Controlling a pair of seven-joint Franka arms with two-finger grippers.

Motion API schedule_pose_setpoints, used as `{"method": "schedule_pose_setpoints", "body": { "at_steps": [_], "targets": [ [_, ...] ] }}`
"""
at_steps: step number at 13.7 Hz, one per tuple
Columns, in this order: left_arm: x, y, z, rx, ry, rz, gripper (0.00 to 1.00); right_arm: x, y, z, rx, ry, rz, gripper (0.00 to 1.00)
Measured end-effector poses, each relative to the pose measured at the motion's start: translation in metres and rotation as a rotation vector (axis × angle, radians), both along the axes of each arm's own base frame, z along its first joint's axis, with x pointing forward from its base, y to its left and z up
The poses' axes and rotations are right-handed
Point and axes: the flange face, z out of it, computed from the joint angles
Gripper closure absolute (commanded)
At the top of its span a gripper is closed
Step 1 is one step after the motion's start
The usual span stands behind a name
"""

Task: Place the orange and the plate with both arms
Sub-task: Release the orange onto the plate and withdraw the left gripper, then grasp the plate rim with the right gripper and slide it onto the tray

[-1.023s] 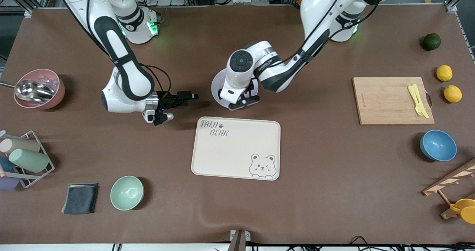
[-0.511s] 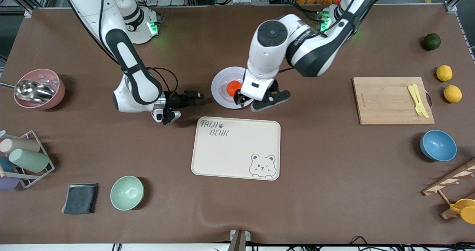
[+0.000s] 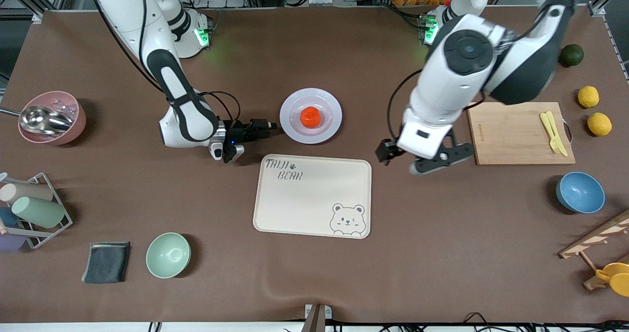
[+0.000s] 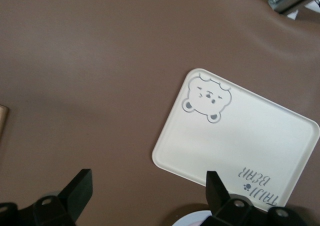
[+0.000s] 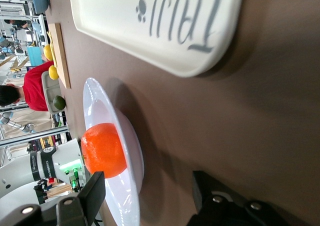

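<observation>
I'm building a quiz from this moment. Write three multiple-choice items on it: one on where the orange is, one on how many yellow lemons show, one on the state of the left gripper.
1. Where is the orange?
A. On the plate
B. On the cream tray
C. In the blue bowl

2. How many yellow lemons lie near the wooden board?
A. One
B. Two
C. Four

3. What is the state of the left gripper?
A. Shut on the orange
B. Shut on the plate's rim
C. Open and holding nothing

Answers:
1. A: the front view shows the orange in the middle of the plate, and the right wrist view shows it resting there.
2. B: two lemons lie toward the left arm's end of the table, beside the board.
3. C: the left wrist view shows its fingers spread with only table and tray between them.
</observation>
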Motion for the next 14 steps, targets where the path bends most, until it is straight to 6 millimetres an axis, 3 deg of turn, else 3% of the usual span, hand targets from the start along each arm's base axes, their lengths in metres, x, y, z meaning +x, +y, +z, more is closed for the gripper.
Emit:
{"method": "schedule_pose_setpoints", "body": {
  "at_steps": [4,8,9,11,14],
  "targets": [
    [-0.005,0.038,0.042,0.045,-0.015,-0.022,0.00,-0.012,0.018,-0.002,0.010,0.012,0.008,0.35],
    [-0.002,0.078,0.060,0.076,-0.018,-0.058,0.00,-0.024,0.032,-0.004,0.022,0.031,0.008,0.54],
    [-0.001,0.085,0.062,0.081,-0.013,-0.056,0.00,-0.027,0.037,-0.004,0.027,0.034,0.007,0.66],
    [0.000,0.097,0.066,0.089,-0.011,-0.057,0.00,-0.034,0.048,-0.004,0.035,0.039,0.008,1.00],
    [0.001,0.107,0.069,0.090,-0.008,-0.052,0.00,-0.038,0.055,-0.003,0.040,0.041,0.010,1.00]
  ]
}}
